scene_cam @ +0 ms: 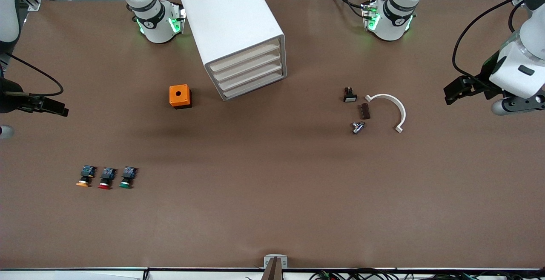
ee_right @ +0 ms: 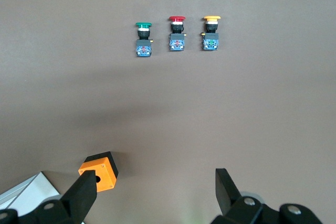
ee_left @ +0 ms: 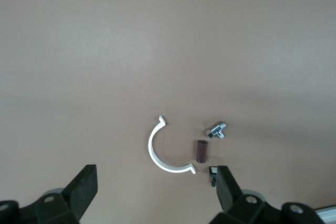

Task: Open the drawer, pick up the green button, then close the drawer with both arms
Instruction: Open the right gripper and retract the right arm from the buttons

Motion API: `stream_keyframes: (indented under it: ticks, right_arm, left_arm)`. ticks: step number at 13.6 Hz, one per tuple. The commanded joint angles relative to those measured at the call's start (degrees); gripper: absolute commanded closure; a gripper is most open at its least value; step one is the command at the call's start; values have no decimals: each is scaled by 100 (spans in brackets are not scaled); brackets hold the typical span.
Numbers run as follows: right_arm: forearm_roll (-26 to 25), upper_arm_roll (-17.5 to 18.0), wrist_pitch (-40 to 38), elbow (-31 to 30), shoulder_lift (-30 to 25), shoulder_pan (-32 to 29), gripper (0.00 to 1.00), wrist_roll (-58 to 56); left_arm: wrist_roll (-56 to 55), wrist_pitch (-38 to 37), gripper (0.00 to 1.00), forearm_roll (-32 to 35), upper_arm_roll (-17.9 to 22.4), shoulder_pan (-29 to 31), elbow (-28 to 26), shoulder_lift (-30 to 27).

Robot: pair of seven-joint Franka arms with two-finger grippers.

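Bottom beige-fronted white plastic drawer (scene_cam: 254,87) shut, green-capped push button (scene_cam: 127,177) on brown worktop (scene_cam: 272,195), left gripper (ee_left: 157,192) and right gripper (ee_right: 155,192) aloft at worktop ends, fingers apart.

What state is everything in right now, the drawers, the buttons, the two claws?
Bottom drawer: shut, like the three above.
Green button: lying on the table, untouched.
Left gripper: open, over the table.
Right gripper: open, over the table.

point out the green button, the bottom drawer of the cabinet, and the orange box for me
green button (scene_cam: 127,178), front view, on its body.
bottom drawer (scene_cam: 254,87), front view, on its beige front.
orange box (scene_cam: 179,96), front view, on its top face.
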Motion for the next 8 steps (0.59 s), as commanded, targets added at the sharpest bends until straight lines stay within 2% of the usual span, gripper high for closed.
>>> stream_keyframes:
  ticks: [1,4,8]
  right_arm:
    - [-87,80,-82,160,81,-101,0,27]
    - [-95,106,-100,633,117,-93,0,-25]
    - [-8,106,-407,933,108,-136,0,-42]
  left_arm:
    - [56,-14,0,-55,-105,30,-186,-248]
    - [30,-14,0,-55,-105,30,-326,-335]
    - [38,4,0,-55,-123,39,-424,-433]
